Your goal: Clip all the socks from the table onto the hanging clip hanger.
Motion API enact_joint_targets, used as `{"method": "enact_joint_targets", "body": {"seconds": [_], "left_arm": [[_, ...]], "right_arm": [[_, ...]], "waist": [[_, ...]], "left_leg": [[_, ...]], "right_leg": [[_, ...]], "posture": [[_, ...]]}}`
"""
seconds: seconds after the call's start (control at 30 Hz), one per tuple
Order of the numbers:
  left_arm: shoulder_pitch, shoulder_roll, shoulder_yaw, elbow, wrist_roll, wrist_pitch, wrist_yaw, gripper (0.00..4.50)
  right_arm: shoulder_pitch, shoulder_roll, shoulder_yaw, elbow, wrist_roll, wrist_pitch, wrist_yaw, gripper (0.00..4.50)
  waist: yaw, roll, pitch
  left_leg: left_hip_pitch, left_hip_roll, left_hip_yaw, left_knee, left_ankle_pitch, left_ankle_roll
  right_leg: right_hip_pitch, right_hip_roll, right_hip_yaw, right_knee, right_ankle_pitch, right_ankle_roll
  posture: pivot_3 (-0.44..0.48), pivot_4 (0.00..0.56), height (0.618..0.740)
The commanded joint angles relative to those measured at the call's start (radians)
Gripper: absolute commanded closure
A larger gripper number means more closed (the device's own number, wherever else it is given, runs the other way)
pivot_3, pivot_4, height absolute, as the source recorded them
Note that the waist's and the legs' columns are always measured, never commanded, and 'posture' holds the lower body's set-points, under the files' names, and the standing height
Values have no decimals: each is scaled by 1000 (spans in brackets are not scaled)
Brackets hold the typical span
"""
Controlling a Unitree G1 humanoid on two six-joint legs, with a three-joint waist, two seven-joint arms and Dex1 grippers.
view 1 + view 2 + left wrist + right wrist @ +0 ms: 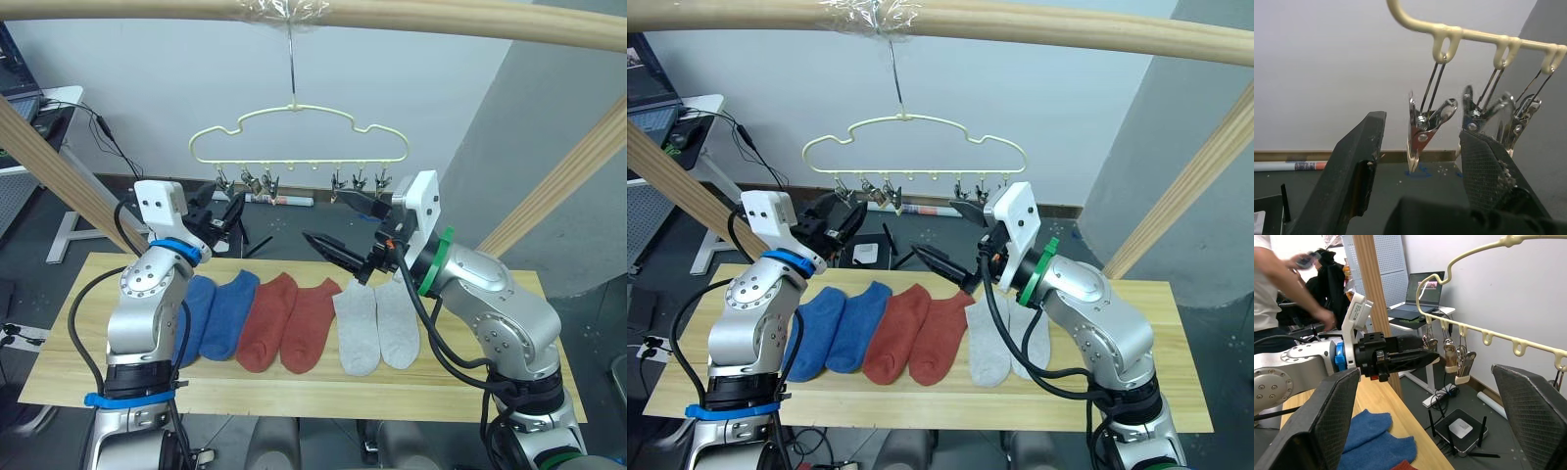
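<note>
Six socks (294, 321) lay in a row on the wooden surface (509, 392). Left gripper (231, 217) and right gripper (343, 227), jaws spread and empty, hovered beneath the clip hanger (299, 137).

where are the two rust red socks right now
The two rust-red fabric ankle socks lie flat on the light wooden plank table, mid-row, with the blue pair on the robot's left and the light grey pair on its right.
</note>
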Motion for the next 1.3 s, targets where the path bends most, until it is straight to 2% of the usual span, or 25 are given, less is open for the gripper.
{"method": "enact_joint_targets", "body": {"seconds": [0.03, 0.43, 0.7, 0.8, 0.93, 1.03, 1.2, 1.3], "left_arm": [[6, 12, 27, -46, -7, -5, 5, 1789], [-81, -26, 4, 37, 22, -61, 14, 1789], [-84, -26, 11, 35, 15, -55, 7, 1789], [-82, -24, 12, 35, 13, -61, -1, 2344], [-85, -27, 14, 35, 10, -64, -6, 3573], [-87, -26, 12, 33, 9, -66, -9, 4286], [-88, -19, 12, 32, 11, -66, -15, 4379], [-86, -4, -1, 26, 16, -41, -30, 4379]], "right_arm": [[-4, 0, -13, -53, 24, -5, -5, 0], [-14, 4, -22, -53, 32, 4, -18, 0], [-13, 2, -17, -60, 37, 5, -26, 0], [-14, 2, -19, -58, 39, 4, -27, 0], [-13, 1, -18, -57, 40, 3, -29, 0], [-9, 5, -22, -57, 46, 6, -34, 0], [15, -1, -18, -61, 48, 6, -42, 0], [89, -25, 3, -57, -9, -12, -66, 0]], "waist": [[0, 0, 1], [0, 0, 7], [0, 0, 9], [0, 0, 9], [0, 0, 9], [0, 0, 10], [0, 0, 10], [0, 0, 10]], "left_leg": [[0, 0, 0, 0, 0, 0], [-2, 0, -2, 0, 1, -1], [-4, 0, -4, -1, 1, -2], [-5, 0, -4, -1, 1, -3], [-5, 0, -4, -1, 1, -3], [-6, 0, -5, -1, 1, -3], [-6, 0, -5, -1, 1, -3], [-6, 0, -5, -1, 1, -3]], "right_leg": [[0, 0, 0, 0, 0, 1], [0, 0, 0, -2, -1, 2], [0, 0, -2, -5, 0, 0], [0, -1, -3, -6, 0, -1], [0, -1, -3, -6, 0, 0], [0, -1, -4, -7, 0, 0], [0, -1, -4, -7, 0, 0], [0, -1, -4, -7, 0, 0]], "posture": [[163, 277, 740], [155, 281, 740], [153, 283, 740], [155, 281, 740], [154, 282, 740], [154, 282, 740], [154, 282, 740], [164, 281, 740]]}}
